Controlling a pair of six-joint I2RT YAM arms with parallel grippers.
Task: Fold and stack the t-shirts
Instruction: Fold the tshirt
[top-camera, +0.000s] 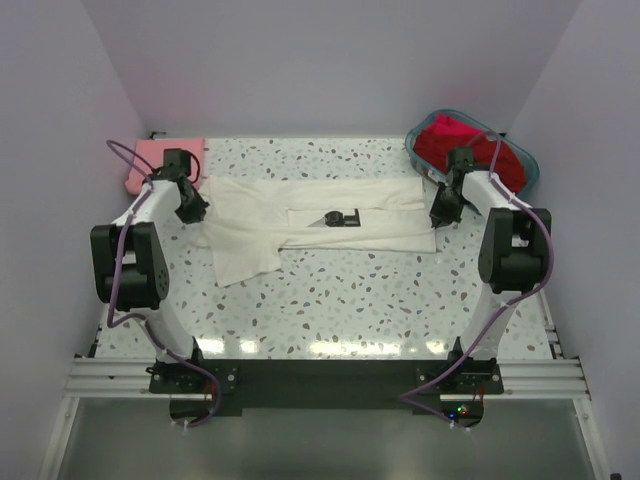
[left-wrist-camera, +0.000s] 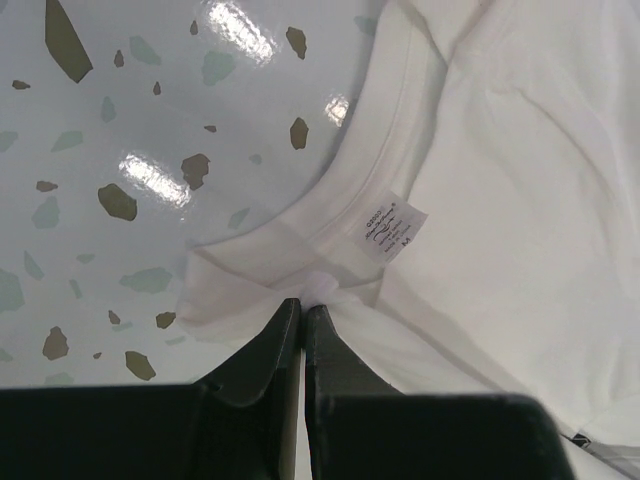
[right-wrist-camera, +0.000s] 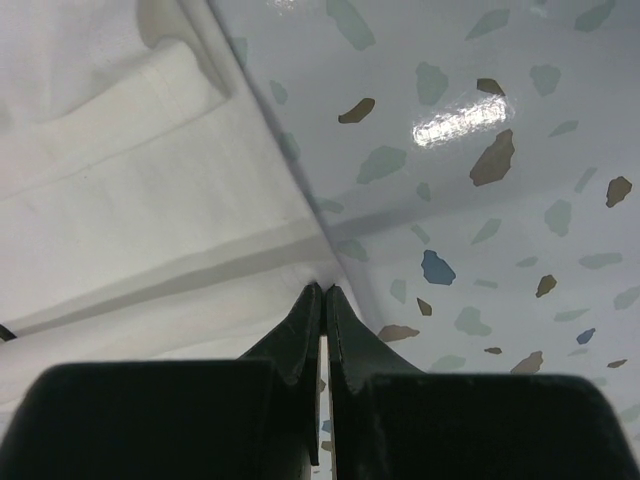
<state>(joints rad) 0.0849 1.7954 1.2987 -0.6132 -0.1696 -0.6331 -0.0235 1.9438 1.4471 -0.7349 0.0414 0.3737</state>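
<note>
From the top, the white shirt (top-camera: 300, 212) lies across the far half of the table (top-camera: 350, 300). It is a long strip that runs from 9 o'clock to 3 o'clock, and its black picture (top-camera: 338, 217) shows in the middle. One loose flap hangs down toward 7 o'clock, so this shirt looks only partly folded. The left gripper (top-camera: 192, 210) is at the strip's 9 o'clock end and the right gripper (top-camera: 440, 212) is at its 3 o'clock end. The pink shirt (top-camera: 155, 165) sits in the corner at 10 o'clock. It looks like a small flat pad, so I think it is done. The red shirts (top-camera: 455, 140) are bunched in the blue basket (top-camera: 528, 168) at 2 o'clock and are not folded yet.

From the left wrist, the left gripper's (left-wrist-camera: 302, 303) jaws are pressed tight together. A little bump of white cloth is pinched at their tips, just below the neck hole. The small tag (left-wrist-camera: 393, 227) is at 1 o'clock from the tips. Bare table shows from 9 to 12 o'clock.

From the right wrist, the right gripper's (right-wrist-camera: 323, 290) jaws are squeezed together too. The shirt's bottom edge runs right into their tips, so I think they hold it. Cloth fills the side from 9 to 12 o'clock, and bare table fills the side from 1 to 4 o'clock.

So the job looks less than half done. The white shirt needs more folds. Then the red ones must come out, get folded, and all go in one pile.
</note>
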